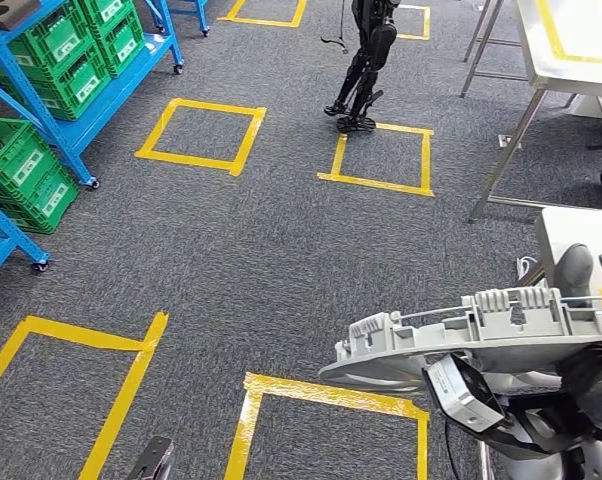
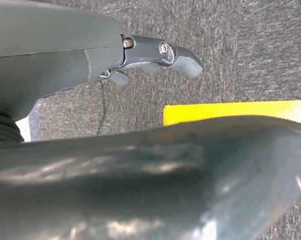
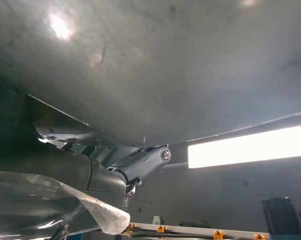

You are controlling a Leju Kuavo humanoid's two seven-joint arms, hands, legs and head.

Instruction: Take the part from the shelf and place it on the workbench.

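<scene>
Carpet [image 1: 230,250]: grey, marked with yellow tape squares [image 1: 201,134]. Blue wheeled racks [image 1: 71,130] along its left edge hold green crates [image 1: 60,60]. A second dark humanoid [image 1: 364,62] stands at the far middle beside a tape square. Metal-legged table [image 1: 536,70] at the far right corner.

Grey carpet floor [image 1: 230,250]: yellow tape squares [image 1: 200,135], blue wheeled shelves [image 1: 71,120].
</scene>
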